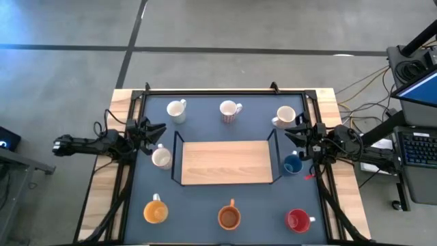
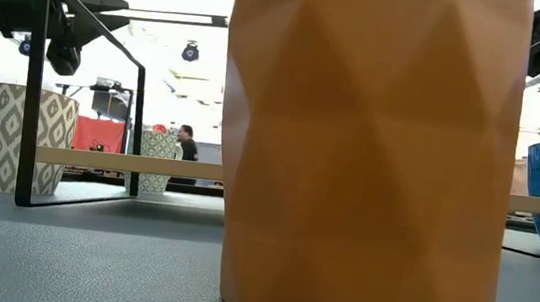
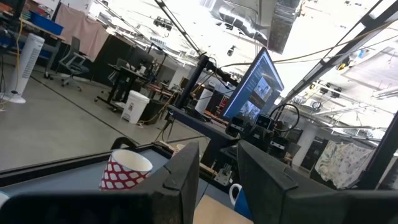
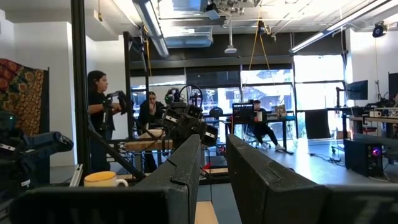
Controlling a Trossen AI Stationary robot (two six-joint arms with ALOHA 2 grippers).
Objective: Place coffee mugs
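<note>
Eight mugs (image 1: 229,217) ring bench edges; left claw (image 1: 161,130) and right claw (image 1: 290,132) both narrow, empty.

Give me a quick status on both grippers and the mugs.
Left gripper open, empty, at the table's left edge. Right gripper open, empty, at the right edge. Eight mugs ring the wooden board, none on it. Nothing in the way.

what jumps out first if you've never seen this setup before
The eye lands on the wooden board in its black frame at the middle of the dark table, ringed by eight mugs: three orange and red along the near edge, pale ones along the far edge. In the low view one orange mug fills the middle of the picture. The left gripper and right gripper flank the board, holding nothing.
</note>
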